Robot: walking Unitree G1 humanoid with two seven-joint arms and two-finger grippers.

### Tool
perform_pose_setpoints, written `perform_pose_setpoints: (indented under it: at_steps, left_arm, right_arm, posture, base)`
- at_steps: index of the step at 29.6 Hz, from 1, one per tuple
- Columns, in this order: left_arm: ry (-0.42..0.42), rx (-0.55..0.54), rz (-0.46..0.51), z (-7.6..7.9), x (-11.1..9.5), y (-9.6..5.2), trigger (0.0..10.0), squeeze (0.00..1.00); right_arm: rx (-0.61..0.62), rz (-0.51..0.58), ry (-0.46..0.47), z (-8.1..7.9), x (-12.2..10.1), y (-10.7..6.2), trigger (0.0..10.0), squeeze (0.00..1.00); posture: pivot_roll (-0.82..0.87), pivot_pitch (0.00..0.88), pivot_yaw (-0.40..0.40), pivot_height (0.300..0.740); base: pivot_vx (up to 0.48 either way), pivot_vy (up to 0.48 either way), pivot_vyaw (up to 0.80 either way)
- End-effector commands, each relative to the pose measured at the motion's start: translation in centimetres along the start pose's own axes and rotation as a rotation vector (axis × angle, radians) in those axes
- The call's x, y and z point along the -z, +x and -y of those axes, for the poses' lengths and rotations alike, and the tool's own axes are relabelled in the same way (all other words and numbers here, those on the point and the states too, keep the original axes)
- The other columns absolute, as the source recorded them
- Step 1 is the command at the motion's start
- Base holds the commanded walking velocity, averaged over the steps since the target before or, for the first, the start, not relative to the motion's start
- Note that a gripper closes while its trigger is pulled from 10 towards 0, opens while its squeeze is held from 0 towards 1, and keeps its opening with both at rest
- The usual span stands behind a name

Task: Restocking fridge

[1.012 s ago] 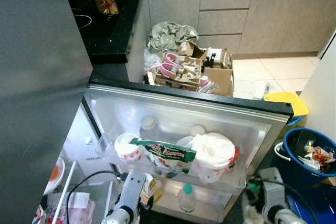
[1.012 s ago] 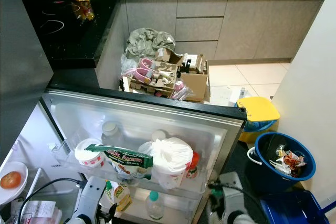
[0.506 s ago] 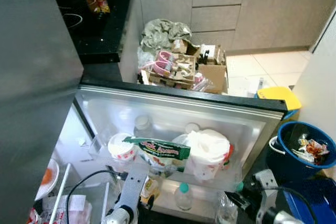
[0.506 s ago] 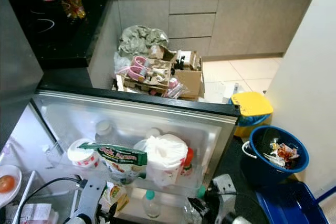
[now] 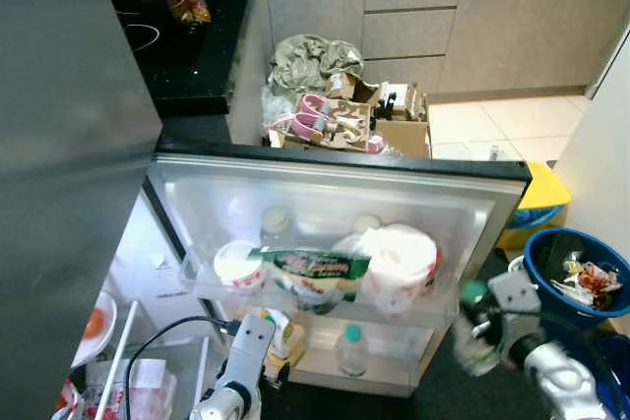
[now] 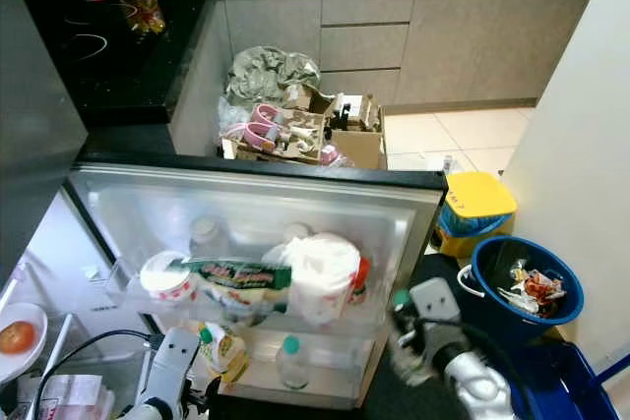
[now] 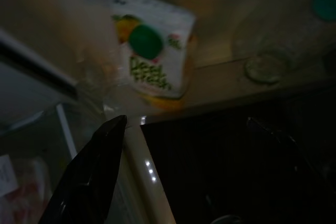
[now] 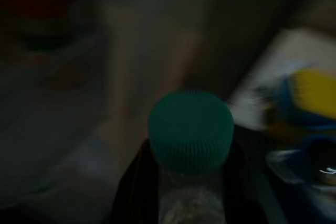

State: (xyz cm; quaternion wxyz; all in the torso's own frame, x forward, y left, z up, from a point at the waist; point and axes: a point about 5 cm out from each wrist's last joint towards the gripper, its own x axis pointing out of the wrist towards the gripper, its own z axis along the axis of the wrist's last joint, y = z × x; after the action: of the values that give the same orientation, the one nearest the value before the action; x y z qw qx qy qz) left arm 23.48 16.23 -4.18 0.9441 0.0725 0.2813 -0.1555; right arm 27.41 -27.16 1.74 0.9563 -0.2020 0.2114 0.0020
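Observation:
The fridge door (image 5: pixel 325 189) stands open before me. Its upper shelf holds a white cup (image 5: pixel 239 265), a green-labelled bag (image 5: pixel 317 268) and a white plastic bag (image 5: pixel 399 258). On the lower shelf stand a juice carton (image 7: pixel 152 51) and a green-capped water bottle (image 5: pixel 351 349). My right gripper (image 8: pixel 191 182) is shut on a clear bottle with a green cap (image 5: pixel 474 322), held just right of the door's edge. My left gripper (image 7: pixel 186 121) is low in front of the lower shelf, open, with the carton a little ahead of its fingers (image 7: pixel 89 177).
A blue bucket of rubbish (image 5: pixel 576 272) and a yellow-lidded bin (image 5: pixel 536 199) stand to the right. A cardboard box of clutter (image 5: pixel 345 120) lies beyond the door. A black counter (image 5: pixel 187 56) is at the left. A plate with a tomato (image 5: pixel 94 327) sits inside the fridge.
My right gripper has risen from the bottom of the view with the bottle, up beside the door's right edge. The camera shifted a little. The left arm has stayed put.

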Motion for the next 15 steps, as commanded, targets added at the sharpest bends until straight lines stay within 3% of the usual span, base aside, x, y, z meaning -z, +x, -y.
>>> perform_pose_setpoints:
  at_steps: [1, 6, 11, 12, 14, 15]
  left_arm:
    - [0.001, -0.002, -0.026, -0.1, 0.8, -0.4, 10.0, 0.0]
    - [0.005, -0.001, -0.027, -0.2, 0.8, -0.4, 10.0, 0.0]
    - [0.008, 0.001, -0.028, -0.2, 0.8, -0.4, 10.0, 0.0]
    - [0.008, 0.002, -0.028, -0.2, 0.8, -0.4, 10.0, 0.0]
    - [0.02, 0.012, -0.034, 0.0, 0.9, -0.4, 10.0, 0.0]
    - [0.02, 0.012, -0.034, 0.0, 0.9, -0.4, 10.0, 0.0]
  right_arm:
    - [0.088, -0.081, -0.023, 0.5, 1.8, -0.7, 10.0, 0.0]
    - [0.185, -0.107, -0.044, 1.2, 2.9, -1.4, 10.0, 0.0]
    - [0.153, -0.103, -0.029, 0.3, 3.6, -1.7, 10.0, 0.0]
    - [0.151, -0.101, -0.033, 0.1, 3.6, -1.7, 10.0, 0.0]
    - [0.003, -0.062, 0.074, -2.3, 3.6, -1.8, 10.0, 0.0]
    - [0.003, -0.062, 0.074, -2.3, 3.6, -1.8, 10.0, 0.0]
  posture:
    - [-0.06, 0.075, 0.016, 0.74]
    - [-0.06, 0.076, 0.022, 0.74]
    - [-0.06, 0.076, 0.023, 0.74]
    - [-0.06, 0.076, 0.023, 0.74]
    - [-0.06, 0.077, 0.027, 0.74]
    - [-0.06, 0.077, 0.027, 0.74]
  base:
    - [0.0, 0.0, 0.0]
    - [0.0, 0.0, 0.0]
    - [0.0, 0.0, 0.0]
    - [0.0, 0.0, 0.0]
    - [0.0, 0.0, 0.0]
    - [0.0, 0.0, 0.0]
